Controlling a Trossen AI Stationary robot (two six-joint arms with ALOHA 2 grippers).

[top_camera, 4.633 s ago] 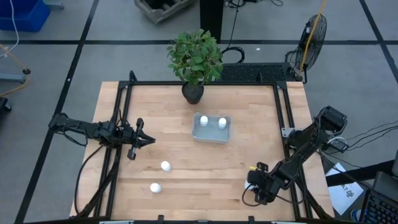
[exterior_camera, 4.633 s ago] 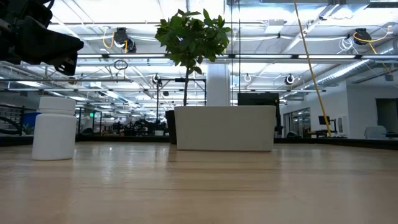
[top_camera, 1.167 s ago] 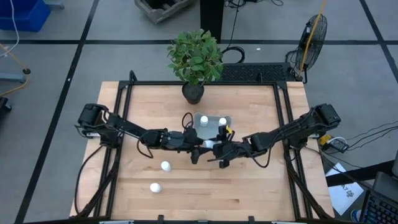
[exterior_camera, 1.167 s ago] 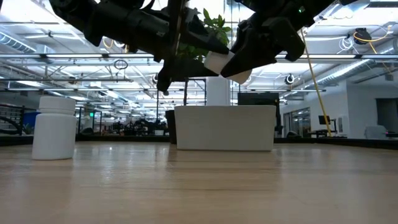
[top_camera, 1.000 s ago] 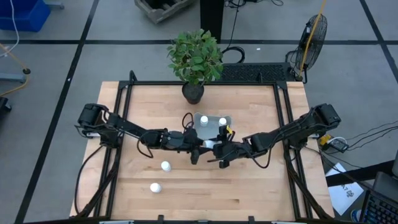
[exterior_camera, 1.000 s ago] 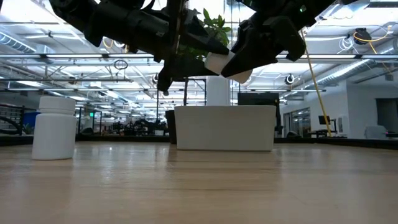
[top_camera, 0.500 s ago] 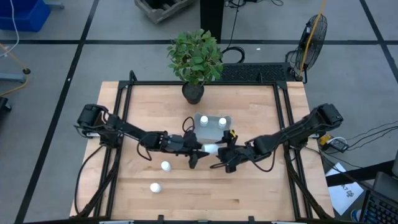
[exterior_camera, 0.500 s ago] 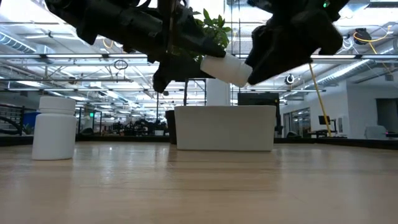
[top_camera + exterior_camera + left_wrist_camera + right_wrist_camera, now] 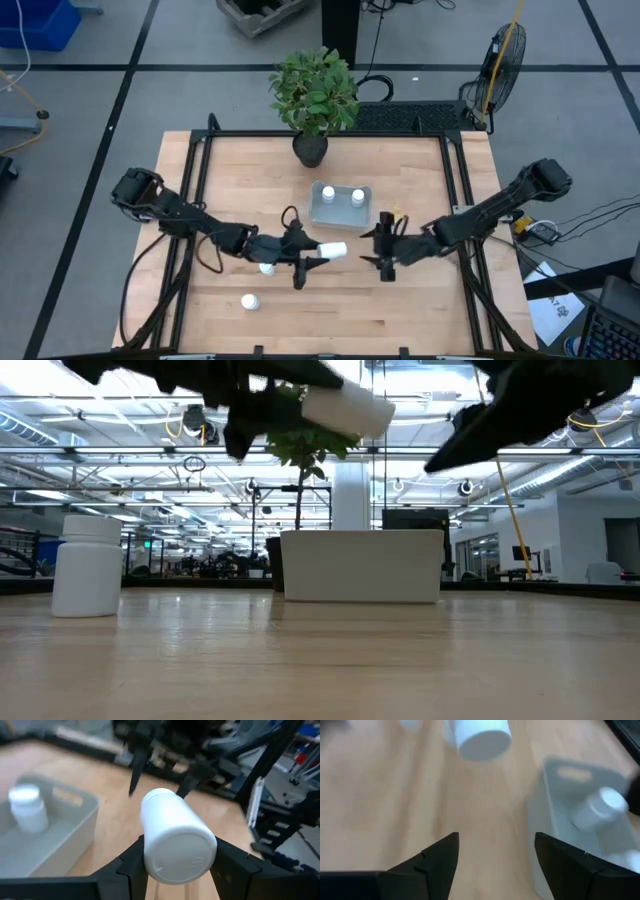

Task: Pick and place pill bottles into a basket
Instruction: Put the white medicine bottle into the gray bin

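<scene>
High view: left gripper (image 9: 318, 253) out over mid-table, clamped on a bottle (image 9: 332, 249) lying sideways between the fingers, off the wood, just short of the basket (image 9: 340, 216) and on the near side of it. Left wrist view: same bottle (image 9: 175, 842) pinched at both sides by dark fingers (image 9: 131, 861), flat end toward the camera, basket wall (image 9: 75, 827) beside it with one upright bottle (image 9: 29, 808) inside. Right gripper (image 9: 383, 246) facing the left one across a gap, near the basket's front corner, fingers spread apart and holding nothing; right wrist view: wide empty space between those fingers (image 9: 438, 859). Two bottles standing in the basket (image 9: 328, 192), (image 9: 356, 197). One more on the table partly hidden under the left arm (image 9: 266, 267), another alone nearer the front edge (image 9: 249, 301). Plant (image 9: 313, 95) behind the basket at the table's far edge.
</scene>
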